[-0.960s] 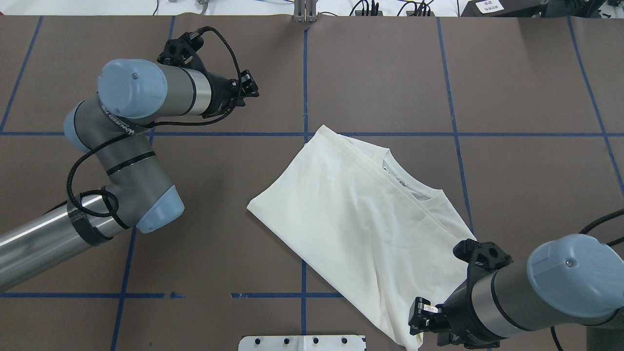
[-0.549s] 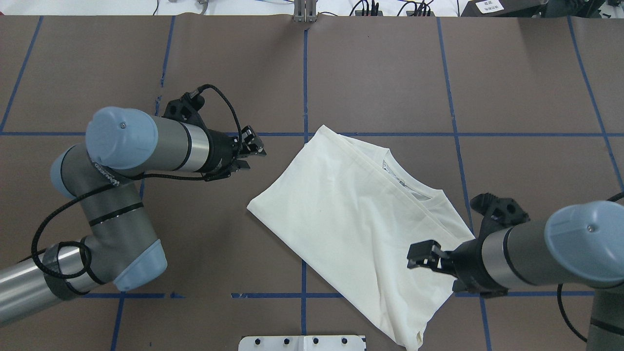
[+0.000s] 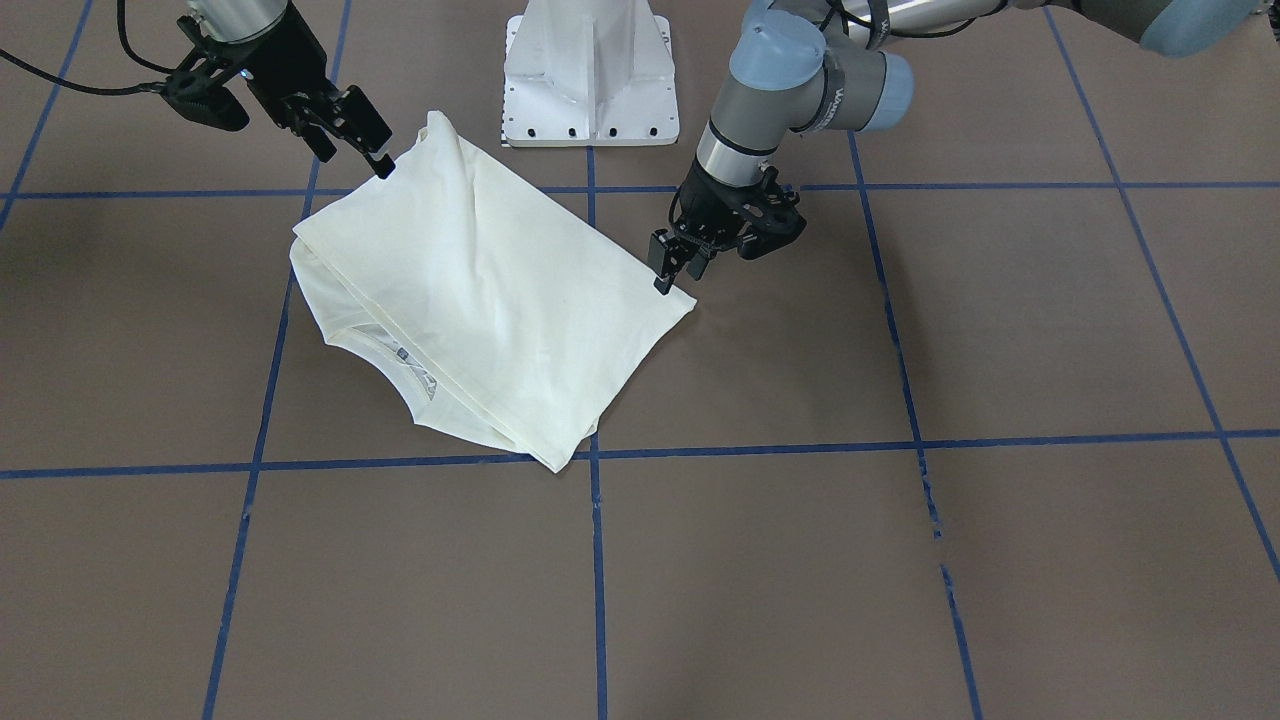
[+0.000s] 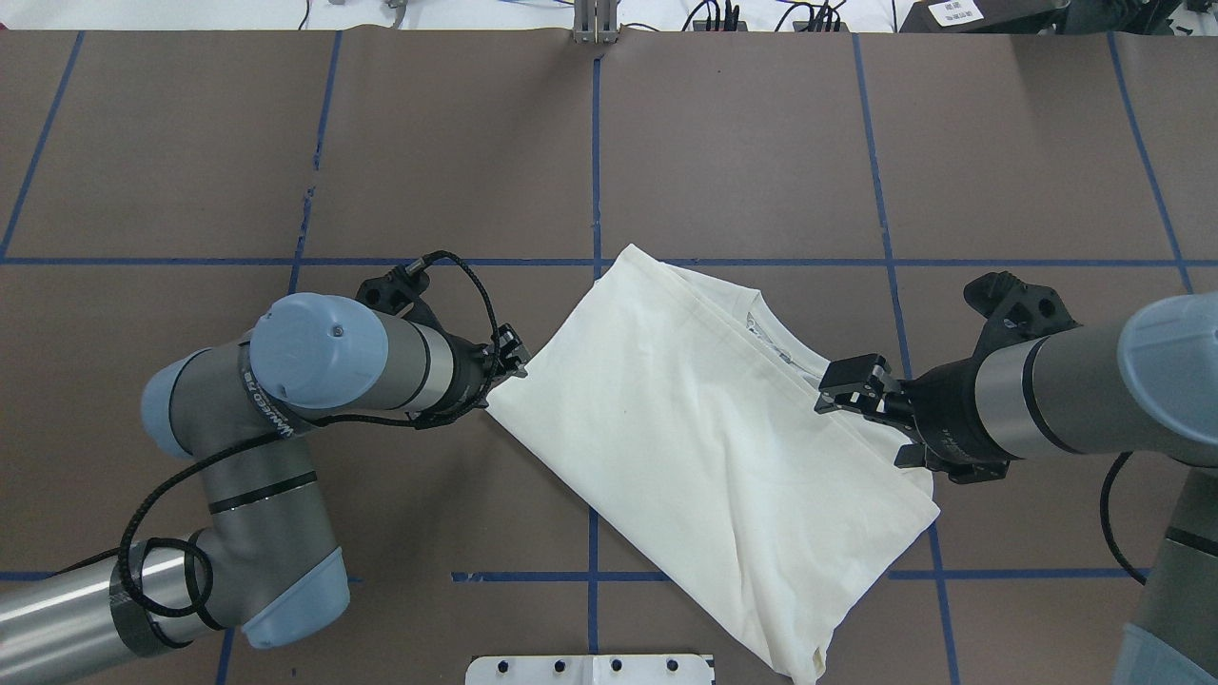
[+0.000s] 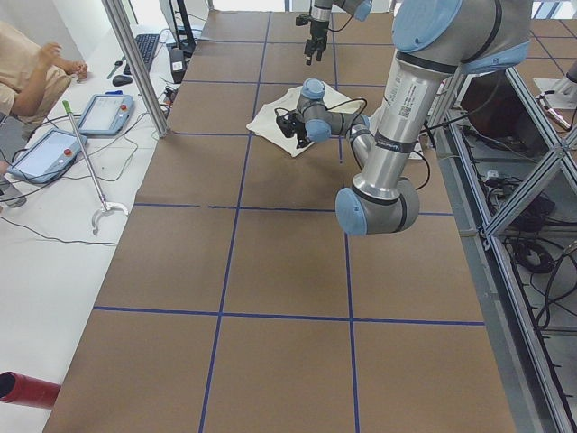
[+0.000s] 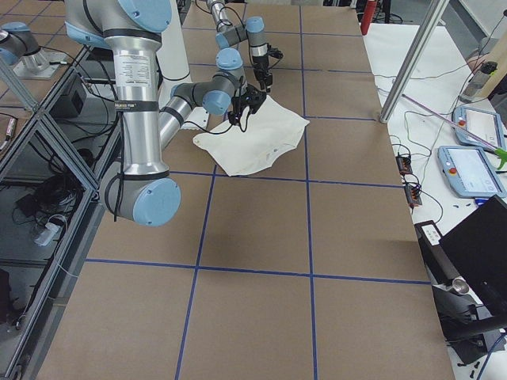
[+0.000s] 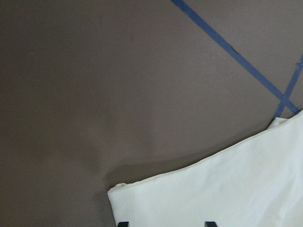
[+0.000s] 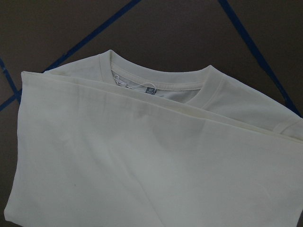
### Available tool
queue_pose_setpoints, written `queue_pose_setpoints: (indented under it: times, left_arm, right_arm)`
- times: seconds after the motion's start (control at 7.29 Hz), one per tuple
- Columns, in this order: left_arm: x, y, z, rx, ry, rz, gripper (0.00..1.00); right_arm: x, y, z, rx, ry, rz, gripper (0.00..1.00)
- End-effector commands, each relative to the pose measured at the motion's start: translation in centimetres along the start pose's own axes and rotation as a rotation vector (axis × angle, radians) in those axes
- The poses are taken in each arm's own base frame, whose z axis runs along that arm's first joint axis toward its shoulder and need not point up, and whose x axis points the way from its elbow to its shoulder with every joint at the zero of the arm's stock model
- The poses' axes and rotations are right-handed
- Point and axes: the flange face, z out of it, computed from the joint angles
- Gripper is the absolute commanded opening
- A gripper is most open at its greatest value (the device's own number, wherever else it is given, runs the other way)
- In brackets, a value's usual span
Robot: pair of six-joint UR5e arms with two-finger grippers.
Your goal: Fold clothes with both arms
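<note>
Item: cream shirt [image 4: 704, 447], folded into a slanted rectangle, no print showing, at mid-width of the table [image 4: 285, 143] near its robot-side edge. Left gripper [image 4: 514, 354]: jaws apart, empty, at the shirt's left corner. Right gripper [image 4: 842, 385]: jaws apart, empty, above the ribbed collar [image 8: 156, 82] side. Step, judged: lining up 2 grasps for a further fold. Next move calls for both to pinch cloth and lift evenly.

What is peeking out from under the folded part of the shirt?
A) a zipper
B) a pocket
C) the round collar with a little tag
C: the collar, with a small tag inside it, shows beyond the folded layer of the shirt; no zipper or pocket is seen.
</note>
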Motion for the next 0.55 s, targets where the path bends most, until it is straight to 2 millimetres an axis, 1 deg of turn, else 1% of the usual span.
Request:
queue_pose_setpoints:
  times: [0.0,0.41]
  left_arm:
    - [0.35,0.23,1.94,0.012,-0.028,0.000,0.62]
    - [-0.05,-0.29,2.54,0.042,-0.034,0.007,0.61]
  right_arm:
    - [0.21,-0.48,1.17,0.006,0.017,0.006,1.00]
    - [0.36,-0.47,1.47,0.005,0.024,0.005,1.00]
